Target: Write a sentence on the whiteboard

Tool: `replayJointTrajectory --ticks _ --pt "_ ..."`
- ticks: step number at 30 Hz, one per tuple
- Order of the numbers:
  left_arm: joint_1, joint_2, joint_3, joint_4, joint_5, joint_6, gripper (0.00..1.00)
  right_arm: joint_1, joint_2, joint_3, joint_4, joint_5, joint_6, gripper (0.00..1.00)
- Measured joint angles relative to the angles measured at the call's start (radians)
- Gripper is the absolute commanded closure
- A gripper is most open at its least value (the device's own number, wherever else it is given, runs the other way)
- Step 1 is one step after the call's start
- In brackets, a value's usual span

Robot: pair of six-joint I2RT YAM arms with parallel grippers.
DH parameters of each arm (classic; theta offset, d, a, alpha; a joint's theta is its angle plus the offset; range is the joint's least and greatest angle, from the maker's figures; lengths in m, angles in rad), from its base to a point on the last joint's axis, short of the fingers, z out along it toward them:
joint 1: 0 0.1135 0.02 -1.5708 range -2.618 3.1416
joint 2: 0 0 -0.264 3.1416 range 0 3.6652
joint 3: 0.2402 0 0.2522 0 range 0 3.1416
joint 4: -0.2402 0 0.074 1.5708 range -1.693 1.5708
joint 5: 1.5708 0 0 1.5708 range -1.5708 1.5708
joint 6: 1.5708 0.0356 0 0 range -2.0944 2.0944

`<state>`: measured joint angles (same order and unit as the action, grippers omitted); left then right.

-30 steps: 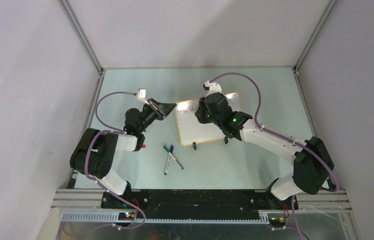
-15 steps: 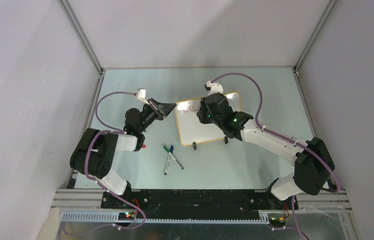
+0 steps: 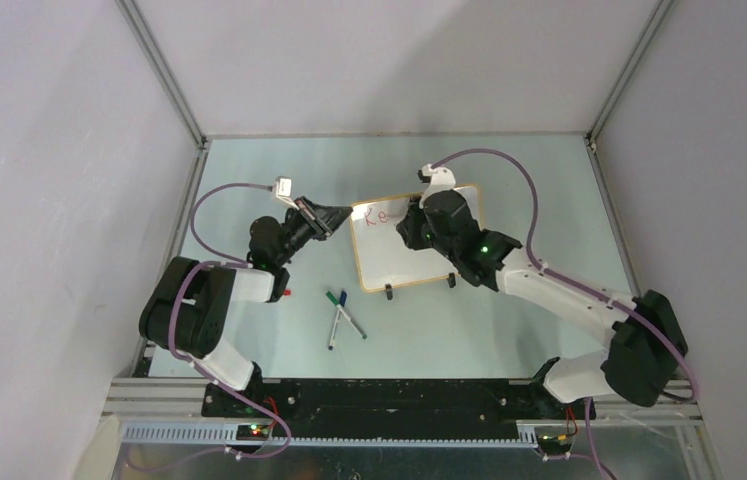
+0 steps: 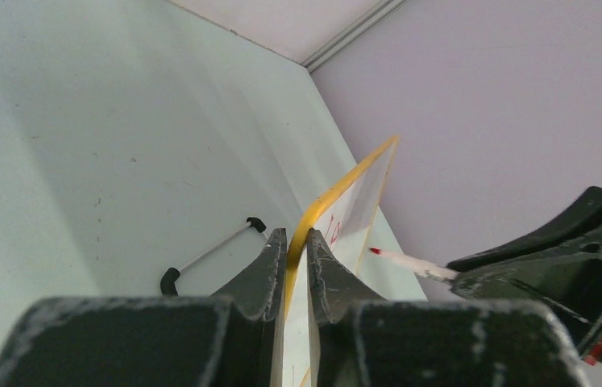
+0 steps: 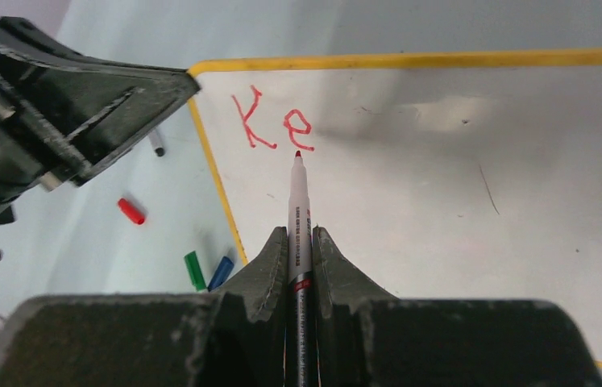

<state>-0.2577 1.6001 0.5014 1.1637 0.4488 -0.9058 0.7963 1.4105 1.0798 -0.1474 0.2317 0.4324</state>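
Observation:
The whiteboard (image 3: pixel 411 262) stands tilted on the table with its yellow frame. My left gripper (image 4: pixel 296 235) is shut on the frame at the board's top-left corner (image 3: pixel 353 212). A white marker (image 5: pixel 299 201) with a red tip is pinched in my right gripper (image 5: pixel 299 232), which is shut on it over the board's upper part (image 3: pixel 419 225). Its tip hovers just below the red letters "Ke" (image 5: pixel 273 125), all that shows of the sentence. The left wrist view shows the marker (image 4: pixel 410 262) beside the board's frame (image 4: pixel 346 181).
A green and a blue marker (image 3: pixel 341 315) lie crossed on the table in front of the board's left corner. A red cap (image 3: pixel 287 293) lies near the left arm. Two black clip feet (image 3: pixel 388 291) sit at the board's near edge. Grey walls enclose the table.
My right gripper has shifted slightly up and to the right with the marker. The left gripper has stayed shut on the corner.

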Motion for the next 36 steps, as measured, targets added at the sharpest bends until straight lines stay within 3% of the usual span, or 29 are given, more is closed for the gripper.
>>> replayJointTrajectory --ticks 7,36 --pt "0.0 -0.004 0.0 -0.001 0.001 0.0 1.0 -0.009 -0.103 -0.051 0.067 -0.005 -0.007 1.0" --pt "0.0 -0.009 0.0 -0.008 0.001 0.008 1.0 -0.046 -0.015 -0.055 0.062 -0.024 0.004 1.0"
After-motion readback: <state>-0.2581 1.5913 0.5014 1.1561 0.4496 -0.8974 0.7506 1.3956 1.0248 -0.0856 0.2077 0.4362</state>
